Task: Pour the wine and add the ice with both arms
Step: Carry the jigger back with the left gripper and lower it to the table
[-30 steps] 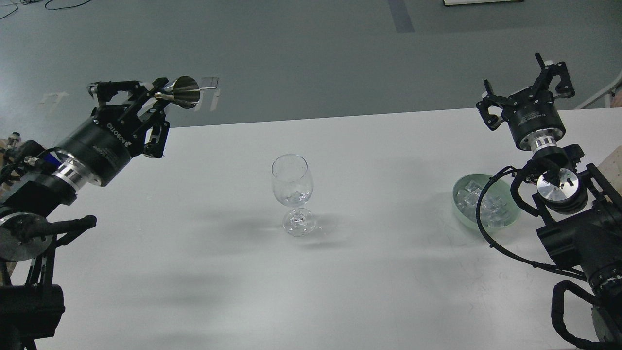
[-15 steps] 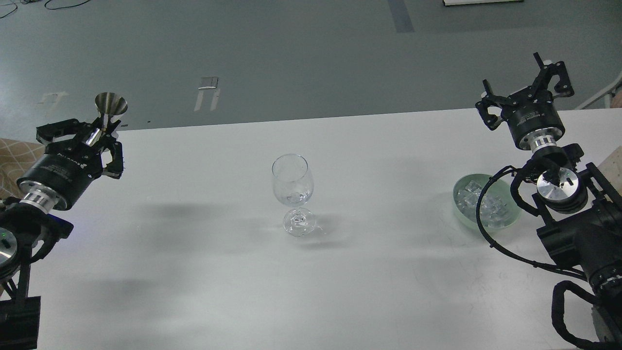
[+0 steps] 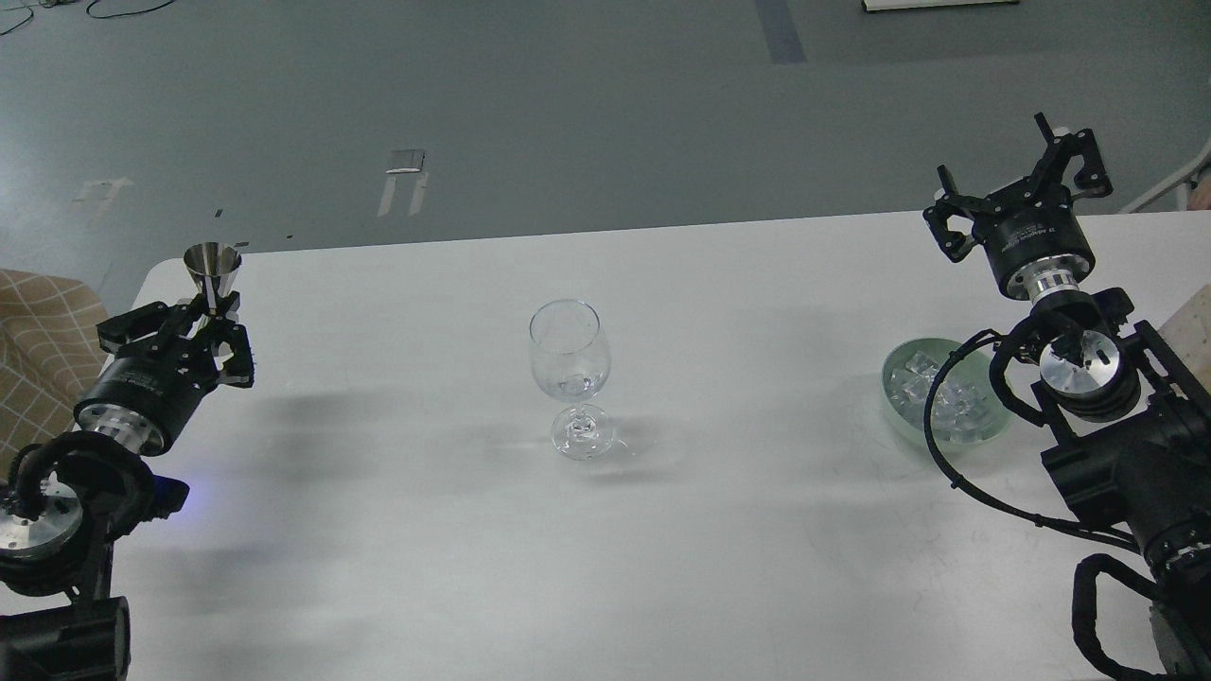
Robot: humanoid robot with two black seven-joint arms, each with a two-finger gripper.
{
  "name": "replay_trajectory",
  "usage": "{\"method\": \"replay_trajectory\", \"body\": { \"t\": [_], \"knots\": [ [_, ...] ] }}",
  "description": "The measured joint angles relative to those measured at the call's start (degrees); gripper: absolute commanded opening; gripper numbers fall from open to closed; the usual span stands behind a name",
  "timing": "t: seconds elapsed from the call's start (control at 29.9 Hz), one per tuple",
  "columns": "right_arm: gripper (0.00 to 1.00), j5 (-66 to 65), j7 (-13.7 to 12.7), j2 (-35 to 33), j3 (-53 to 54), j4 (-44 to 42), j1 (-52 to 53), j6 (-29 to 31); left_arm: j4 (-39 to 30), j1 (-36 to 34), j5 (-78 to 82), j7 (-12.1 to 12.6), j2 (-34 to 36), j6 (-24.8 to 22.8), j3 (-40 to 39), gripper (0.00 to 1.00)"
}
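A clear, stemmed wine glass (image 3: 569, 364) stands upright in the middle of the white table (image 3: 738, 549). My left gripper (image 3: 203, 322) is at the table's far left corner, shut on the lower part of an upright steel jigger (image 3: 213, 267). My right gripper (image 3: 1022, 184) is open and empty, raised above the table's far right edge. Just in front of it, a pale green bowl (image 3: 894, 416) holds several clear ice cubes (image 3: 922, 383). My right arm's cable loops across the bowl's near side.
A beige checked object (image 3: 38, 340) lies off the table's left edge. A pale beige object (image 3: 1194, 326) sits at the right edge behind my right arm. Grey floor lies beyond the table's far edge.
My left arm has drawn back to the left and come down, turning the jigger from tipped sideways to upright. My right gripper has barely shifted. The glass and the bowl have not moved.
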Motion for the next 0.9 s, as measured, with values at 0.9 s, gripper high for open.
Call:
{"method": "replay_trajectory", "body": {
  "t": [0.9],
  "knots": [
    [1.0, 0.06, -0.26, -3.6, -1.38, 8.25, -3.77, -2.45, 10.39, -2.23, -1.65, -4.07, -4.6, -2.08, -0.33, 0.19]
  ]
}}
